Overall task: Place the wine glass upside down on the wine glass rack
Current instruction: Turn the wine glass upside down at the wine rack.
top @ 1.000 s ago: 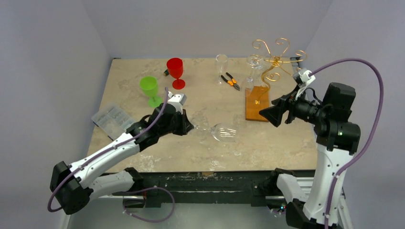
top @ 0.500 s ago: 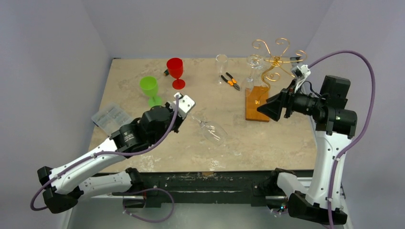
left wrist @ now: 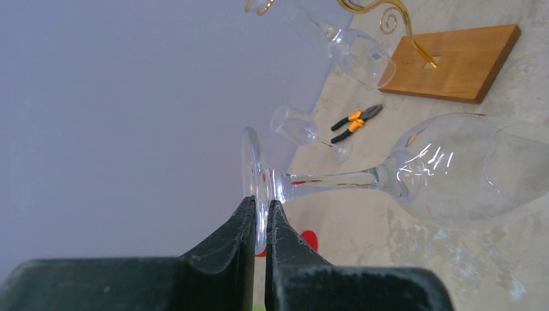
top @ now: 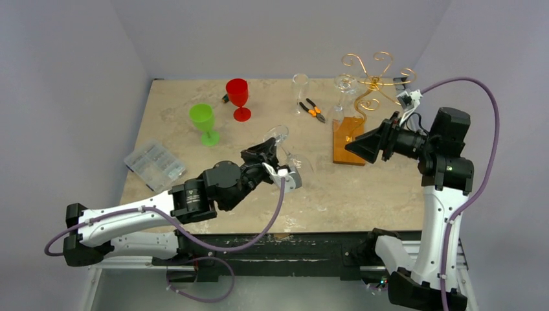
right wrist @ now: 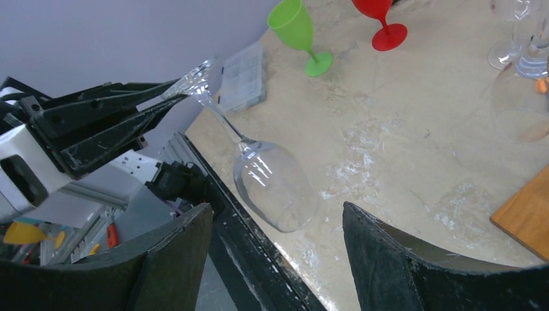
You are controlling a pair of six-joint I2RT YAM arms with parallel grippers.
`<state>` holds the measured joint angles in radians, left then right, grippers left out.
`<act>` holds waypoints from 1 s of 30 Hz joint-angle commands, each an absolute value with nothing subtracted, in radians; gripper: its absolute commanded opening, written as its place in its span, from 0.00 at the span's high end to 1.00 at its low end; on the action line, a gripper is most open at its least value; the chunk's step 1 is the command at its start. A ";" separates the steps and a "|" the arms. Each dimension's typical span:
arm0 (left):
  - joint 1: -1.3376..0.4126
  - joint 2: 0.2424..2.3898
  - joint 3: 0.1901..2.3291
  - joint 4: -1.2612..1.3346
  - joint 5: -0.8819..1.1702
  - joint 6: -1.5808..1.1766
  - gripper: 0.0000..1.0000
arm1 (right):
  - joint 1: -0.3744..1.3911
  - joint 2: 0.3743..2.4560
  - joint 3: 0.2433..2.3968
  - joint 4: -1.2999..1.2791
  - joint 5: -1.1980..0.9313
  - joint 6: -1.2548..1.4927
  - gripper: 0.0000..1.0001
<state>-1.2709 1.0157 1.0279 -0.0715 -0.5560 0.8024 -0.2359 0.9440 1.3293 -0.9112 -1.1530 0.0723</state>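
Note:
My left gripper [left wrist: 259,204] is shut on the foot of a clear wine glass [left wrist: 453,168]. It holds the glass above the table, tilted, foot up and bowl down toward the right. From above, the glass [top: 299,165] hangs right of the left gripper [top: 270,148]. The wine glass rack [top: 372,81] is gold wire on an orange-brown wooden base [top: 348,139] at the back right. My right gripper [top: 359,148] is open and empty beside that base, facing the glass [right wrist: 272,188], whose bowl sits between its fingers [right wrist: 175,259] but farther off.
Another clear glass [top: 342,94] hangs bowl down on the rack. A red goblet [top: 238,97], a green goblet [top: 204,122], a clear glass [top: 300,87] and orange pliers [top: 313,110] stand toward the back. A clear plastic box [top: 154,162] lies at the left edge.
My left arm has swung right and turned its wrist, raising the glass from lying level to foot up, bowl down. My right gripper has stayed nearly in place.

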 commanded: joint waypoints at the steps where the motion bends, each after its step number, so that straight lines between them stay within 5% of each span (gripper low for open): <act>1: -1.305 1.036 1.031 0.177 -0.613 1.082 1.00 | -0.236 0.911 1.326 -0.758 -1.214 0.254 0.28; 16: -1.407 1.099 0.983 0.242 -0.593 1.284 1.00 | -0.236 0.889 1.140 -0.464 -1.300 0.646 0.29; 30: -1.446 1.166 0.985 0.272 -0.602 1.336 1.00 | -0.236 0.874 1.081 -0.422 -1.280 0.663 0.26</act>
<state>-1.4330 1.1671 0.9680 0.1524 -0.5854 1.2911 -0.2359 0.8837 1.0958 -0.4763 -1.2530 0.6346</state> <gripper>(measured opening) 0.040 0.732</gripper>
